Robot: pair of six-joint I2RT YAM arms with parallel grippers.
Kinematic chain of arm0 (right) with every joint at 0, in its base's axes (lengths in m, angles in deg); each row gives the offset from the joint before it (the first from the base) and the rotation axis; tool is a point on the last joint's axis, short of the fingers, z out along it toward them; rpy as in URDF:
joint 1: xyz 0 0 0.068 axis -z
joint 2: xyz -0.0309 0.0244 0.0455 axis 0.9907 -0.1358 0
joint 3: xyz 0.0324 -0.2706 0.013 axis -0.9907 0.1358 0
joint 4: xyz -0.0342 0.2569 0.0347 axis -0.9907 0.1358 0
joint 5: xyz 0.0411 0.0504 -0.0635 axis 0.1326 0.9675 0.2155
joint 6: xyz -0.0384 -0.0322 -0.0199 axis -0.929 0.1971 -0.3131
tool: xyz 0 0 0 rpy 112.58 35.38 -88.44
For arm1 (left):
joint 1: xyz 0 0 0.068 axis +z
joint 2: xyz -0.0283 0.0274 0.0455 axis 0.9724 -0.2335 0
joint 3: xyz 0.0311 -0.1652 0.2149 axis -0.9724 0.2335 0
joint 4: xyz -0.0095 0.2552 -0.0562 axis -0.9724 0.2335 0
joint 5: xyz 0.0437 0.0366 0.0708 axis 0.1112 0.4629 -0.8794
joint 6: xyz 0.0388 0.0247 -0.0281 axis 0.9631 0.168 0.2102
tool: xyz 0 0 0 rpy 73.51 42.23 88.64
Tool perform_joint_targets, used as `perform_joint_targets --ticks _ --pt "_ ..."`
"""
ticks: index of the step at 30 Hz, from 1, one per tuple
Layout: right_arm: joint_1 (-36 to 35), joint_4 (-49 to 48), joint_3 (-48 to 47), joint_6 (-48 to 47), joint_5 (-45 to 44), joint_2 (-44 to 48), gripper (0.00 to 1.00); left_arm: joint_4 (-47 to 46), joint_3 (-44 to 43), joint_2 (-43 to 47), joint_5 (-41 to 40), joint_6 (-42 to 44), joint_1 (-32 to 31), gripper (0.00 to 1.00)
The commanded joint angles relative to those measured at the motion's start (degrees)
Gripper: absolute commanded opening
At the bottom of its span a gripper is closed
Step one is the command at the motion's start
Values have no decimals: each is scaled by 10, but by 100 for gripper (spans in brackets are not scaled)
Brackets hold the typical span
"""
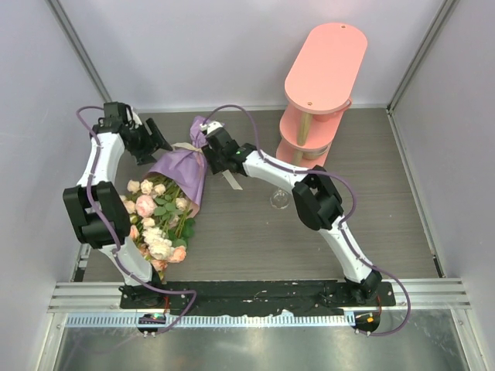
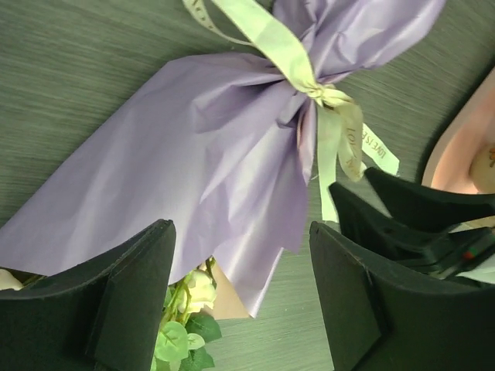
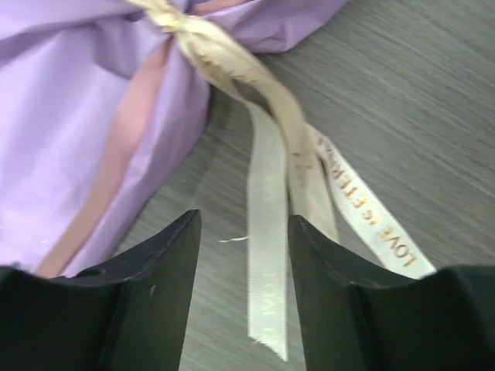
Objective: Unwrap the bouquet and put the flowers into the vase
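The bouquet (image 1: 182,171) lies on the table in its purple paper cone, the tied end pointing to the back. The flowers (image 1: 158,224), pink, peach and cream roses, spill out toward the near left. A cream ribbon (image 3: 203,48) is knotted round the neck of the paper (image 2: 193,147). My left gripper (image 2: 241,232) hovers open over the paper's lower edge and holds nothing. My right gripper (image 3: 244,224) is half open and closing, with one ribbon tail (image 3: 267,263) lying between its fingers on the table. The clear vase (image 1: 280,200) stands partly hidden by the right arm.
A pink tiered shelf (image 1: 321,85) stands at the back right, close behind the vase. The right gripper's black fingers (image 2: 418,212) show in the left wrist view just right of the knot. Grey walls enclose the table on three sides.
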Motion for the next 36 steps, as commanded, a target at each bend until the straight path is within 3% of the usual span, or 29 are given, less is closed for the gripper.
perform_joint_targets --ticks 1,8,14,30,36 --pt "-15 -31 -21 -5 -23 3 48 -26 -8 20 41 2 -17 73" --pt "-15 -30 -53 -15 -56 -42 45 -26 3 -17 27 24 -81 73" --pt "2 -45 -48 -3 -33 -51 45 -35 31 -38 -7 40 -84 72" --pt "10 -66 -20 17 -4 -67 49 -39 44 -60 7 34 -84 72" --pt "5 -67 -18 9 -13 -62 37 -37 37 -75 11 33 -84 72"
